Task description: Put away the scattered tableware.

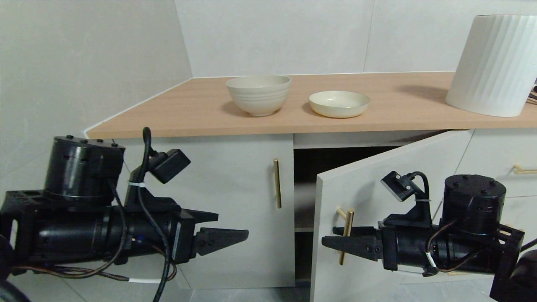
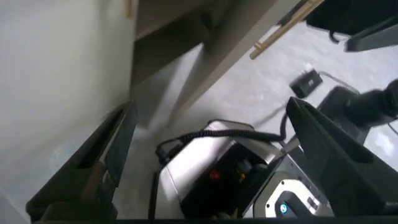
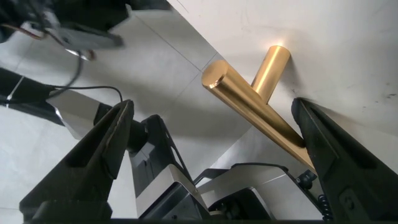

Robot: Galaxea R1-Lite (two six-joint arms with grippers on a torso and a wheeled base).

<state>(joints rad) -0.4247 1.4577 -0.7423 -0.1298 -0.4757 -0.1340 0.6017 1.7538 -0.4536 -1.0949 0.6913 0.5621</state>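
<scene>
Right end effector [image 1: 329, 235] well below bowl [image 1: 259, 94]

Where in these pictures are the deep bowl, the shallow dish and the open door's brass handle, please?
deep bowl [image 1: 259, 95], head view, on its ribbed outer wall.
shallow dish [image 1: 340, 100], head view, on its bare inner floor.
brass door handle [image 3: 255, 115], right wrist view, midway along its bar.

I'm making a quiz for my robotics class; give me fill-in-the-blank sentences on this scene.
The bowl stands to the ___ of the shallow dish. The cabinet door whose handle the right claw straddles is ___. The neighbouring door, facing the left claw, is ___.
Missing: left; open; closed.
</scene>
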